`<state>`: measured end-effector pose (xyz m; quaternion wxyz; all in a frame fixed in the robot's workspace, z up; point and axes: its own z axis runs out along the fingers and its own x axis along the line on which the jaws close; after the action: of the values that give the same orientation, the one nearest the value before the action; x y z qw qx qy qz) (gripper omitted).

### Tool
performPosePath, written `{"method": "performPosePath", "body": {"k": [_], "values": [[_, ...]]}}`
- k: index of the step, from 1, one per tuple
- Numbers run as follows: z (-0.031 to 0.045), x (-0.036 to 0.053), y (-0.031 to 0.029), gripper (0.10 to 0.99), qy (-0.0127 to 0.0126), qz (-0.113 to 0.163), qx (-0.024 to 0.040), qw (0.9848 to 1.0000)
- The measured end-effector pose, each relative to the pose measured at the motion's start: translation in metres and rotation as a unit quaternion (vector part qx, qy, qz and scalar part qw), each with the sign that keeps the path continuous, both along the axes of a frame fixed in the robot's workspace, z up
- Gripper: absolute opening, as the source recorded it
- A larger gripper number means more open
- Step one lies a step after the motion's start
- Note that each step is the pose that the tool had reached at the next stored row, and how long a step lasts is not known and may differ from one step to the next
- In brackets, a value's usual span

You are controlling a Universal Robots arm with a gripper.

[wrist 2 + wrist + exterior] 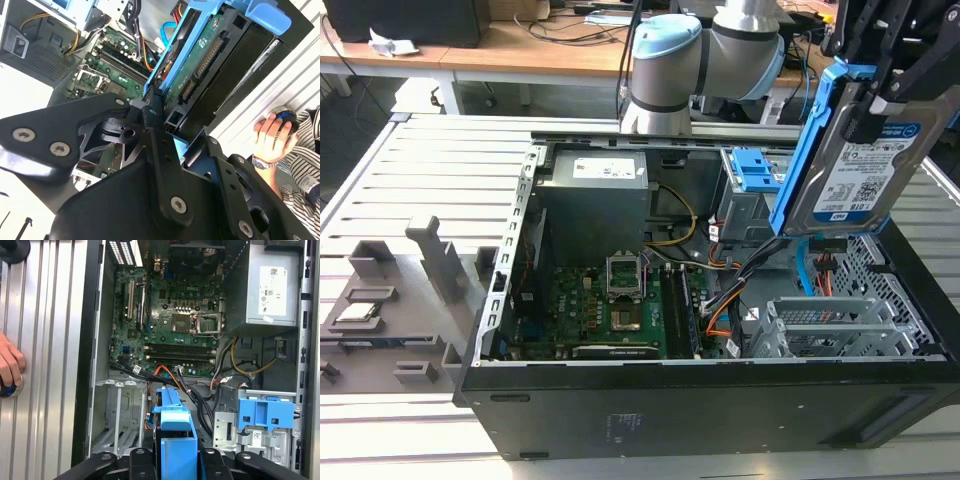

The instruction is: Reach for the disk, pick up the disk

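One pincer [880, 95] grips disk [860, 170] aloft

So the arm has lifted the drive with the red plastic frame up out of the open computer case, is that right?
Nearly. The frame is blue, not red. The exterior view shows the end effector holding the disk by its blue carrier, raised above the open computer case; both wrist views show the same blue frame.

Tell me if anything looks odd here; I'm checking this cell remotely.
A person's hand rests on the slatted table beside the open computer case while the gripper holds the disk tilted above it.
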<state>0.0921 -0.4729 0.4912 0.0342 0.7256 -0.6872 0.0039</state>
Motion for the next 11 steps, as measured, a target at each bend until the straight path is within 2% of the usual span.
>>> {"method": "performPosePath", "body": {"k": [6, 11], "values": [[0.0001, 0.0, -0.007, 0.369, 0.0, 0.0, -0.0008, 1.0], [0.0, 0.0, -0.0154, 0.369, 0.0, 0.0, -0.0018, 1.0]]}}
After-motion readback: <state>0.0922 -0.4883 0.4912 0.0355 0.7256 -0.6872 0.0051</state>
